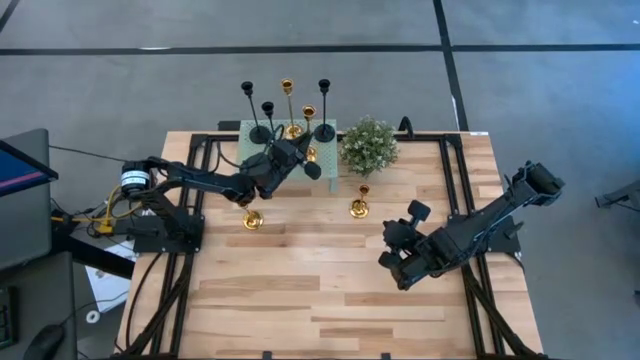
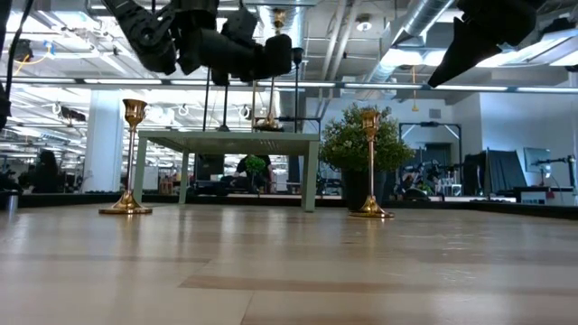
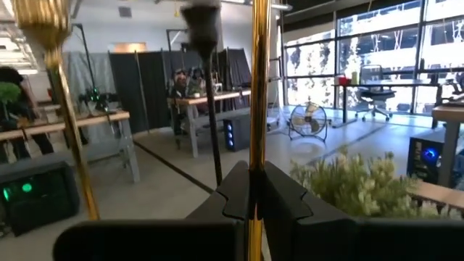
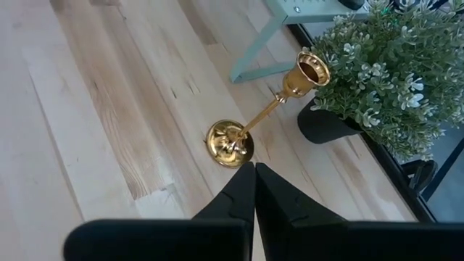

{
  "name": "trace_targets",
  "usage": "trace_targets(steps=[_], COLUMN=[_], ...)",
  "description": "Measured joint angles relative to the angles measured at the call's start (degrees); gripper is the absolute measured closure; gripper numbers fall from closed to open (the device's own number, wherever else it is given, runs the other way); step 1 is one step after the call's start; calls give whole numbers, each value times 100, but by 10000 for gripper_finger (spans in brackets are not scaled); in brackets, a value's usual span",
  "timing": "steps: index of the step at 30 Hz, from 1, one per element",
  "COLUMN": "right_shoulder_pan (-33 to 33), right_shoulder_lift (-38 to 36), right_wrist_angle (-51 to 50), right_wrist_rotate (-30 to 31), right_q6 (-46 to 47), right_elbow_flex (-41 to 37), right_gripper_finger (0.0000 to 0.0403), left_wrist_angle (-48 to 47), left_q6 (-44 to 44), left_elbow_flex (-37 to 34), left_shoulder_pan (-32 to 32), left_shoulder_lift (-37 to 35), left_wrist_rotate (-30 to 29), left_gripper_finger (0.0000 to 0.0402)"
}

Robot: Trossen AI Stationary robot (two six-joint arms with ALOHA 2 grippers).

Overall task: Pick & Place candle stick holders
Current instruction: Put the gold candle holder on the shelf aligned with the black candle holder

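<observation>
A mint-green little table (image 1: pixel 250 150) at the far edge carries several candle stick holders, black (image 1: pixel 262 130) and gold (image 1: pixel 292 128). My left gripper (image 1: pixel 306 160) hovers over its near edge, shut on a gold holder (image 3: pixel 257 87) that stands upright. I cannot tell whether this holder's base (image 1: pixel 311 155) rests on the little table. Two more gold holders stand on their round bases on the wooden table, one at the left (image 1: pixel 252 218) and one in the middle (image 4: pixel 250 127). My right gripper (image 4: pixel 254 181) hangs shut above the wood, near the middle holder, touching nothing. My left gripper pinches the gold holder's thin stem (image 3: pixel 255 156) between its two fingers. The fingers come roughly level from the table's left side and lie across the stem. The holder stays upright, and its stem rises well above the fingers.
A bushy green potted plant (image 1: pixel 369 145) stands right of the little table, close behind the middle gold holder. Black frame rails (image 1: pixel 450 200) run along both sides of the wooden table. The near half of the wood (image 1: pixel 300 300) is bare.
</observation>
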Motion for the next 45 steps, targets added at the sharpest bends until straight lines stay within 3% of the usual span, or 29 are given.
trace_targets(steps=[9, 22, 39, 45], right_shoulder_pan=[-2, -7, -7, -7], right_shoulder_lift=[0, 0, -2, -2], right_wrist_angle=[9, 11, -9, 6], right_wrist_rotate=[2, 35, 144, 144], right_q6=[-7, -24, -27, -25], right_elbow_flex=[1, 2, 2, 2], right_gripper_finger=[403, 403, 403, 403], left_wrist_angle=[617, 572, 1117, 1004], left_q6=[-395, -555, -719, -743], left_elbow_flex=[-324, -334, -327, -340], left_shoulder_pan=[224, 304, 446, 434], left_shoulder_lift=[3, 9, 589, 613], left_wrist_rotate=[273, 346, 483, 490], left_gripper_finger=[387, 387, 387, 351])
